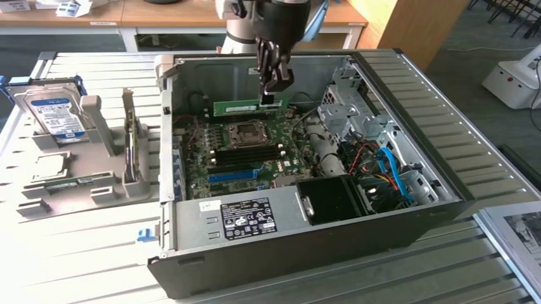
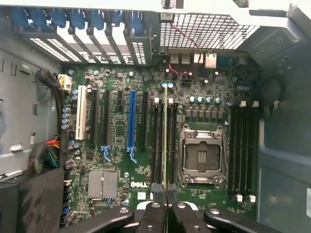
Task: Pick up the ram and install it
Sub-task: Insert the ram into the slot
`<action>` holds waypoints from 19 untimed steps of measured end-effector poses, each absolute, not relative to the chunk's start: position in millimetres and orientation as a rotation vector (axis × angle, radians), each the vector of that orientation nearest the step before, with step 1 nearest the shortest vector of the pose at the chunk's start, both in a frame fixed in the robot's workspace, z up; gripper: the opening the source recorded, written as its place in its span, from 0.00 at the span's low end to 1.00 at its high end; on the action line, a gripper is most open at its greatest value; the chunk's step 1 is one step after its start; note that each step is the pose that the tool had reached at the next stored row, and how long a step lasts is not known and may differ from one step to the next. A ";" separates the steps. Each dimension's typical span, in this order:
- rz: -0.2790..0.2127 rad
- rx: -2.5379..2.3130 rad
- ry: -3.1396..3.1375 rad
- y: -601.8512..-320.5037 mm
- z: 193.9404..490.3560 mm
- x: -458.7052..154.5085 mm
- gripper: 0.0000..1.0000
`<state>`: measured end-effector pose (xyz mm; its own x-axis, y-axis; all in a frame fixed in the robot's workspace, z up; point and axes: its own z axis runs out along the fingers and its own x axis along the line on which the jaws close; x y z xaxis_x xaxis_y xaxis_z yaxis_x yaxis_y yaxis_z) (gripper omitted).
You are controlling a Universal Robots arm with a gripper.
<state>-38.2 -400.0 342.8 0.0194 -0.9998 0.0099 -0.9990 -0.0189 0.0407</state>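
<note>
While the tool (image 1: pixel 268 96) stands clamped on its upper edge, the ram (image 1: pixel 249 107) hangs edge-down inside the open computer case (image 1: pixel 439 190). It is above the motherboard (image 1: pixel 245 149) and close to the case's far wall, and the case itself takes up the middle of the bench (image 1: pixel 85 259). Seen from the wrist, the green stick shows as a thin line running lengthwise over the black memory slots (image 2: pixel 158 145), just beside the empty processor socket (image 2: pixel 201 155). It is apart from the slots and not yet seated.

The stick looks light and stiff but thin, a bare board that would likely crack if bent or knocked against the metal walls. Its flat faces offer little friction, so a narrow pinch could let it pivot. In the exterior view the hold appears to sit toward the stick's end on that view's right rather than at mid-length, which may leave the longer part free to dip. The safest hold is judged to be the long top edge and the bare board margin, clear of any parts on the faces and of the contact edge below.

Near the bench's edge on the exterior view's left, a grey holder (image 1: pixel 93 190) carries the hard drive (image 1: pixel 52 111) and the processor chip (image 1: pixel 47 166), well apart from the case.
</note>
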 end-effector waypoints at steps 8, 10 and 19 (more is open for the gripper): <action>-0.033 2.217 -2.175 -400.0 328.3 -38.2 0.12; -0.033 2.217 -2.175 -400.0 324.8 -38.1 0.12; -0.033 2.217 -2.175 -400.0 308.3 -38.2 0.12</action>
<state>-38.2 -400.0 308.3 0.0193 -0.9998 0.0100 -0.9990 -0.0189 0.0407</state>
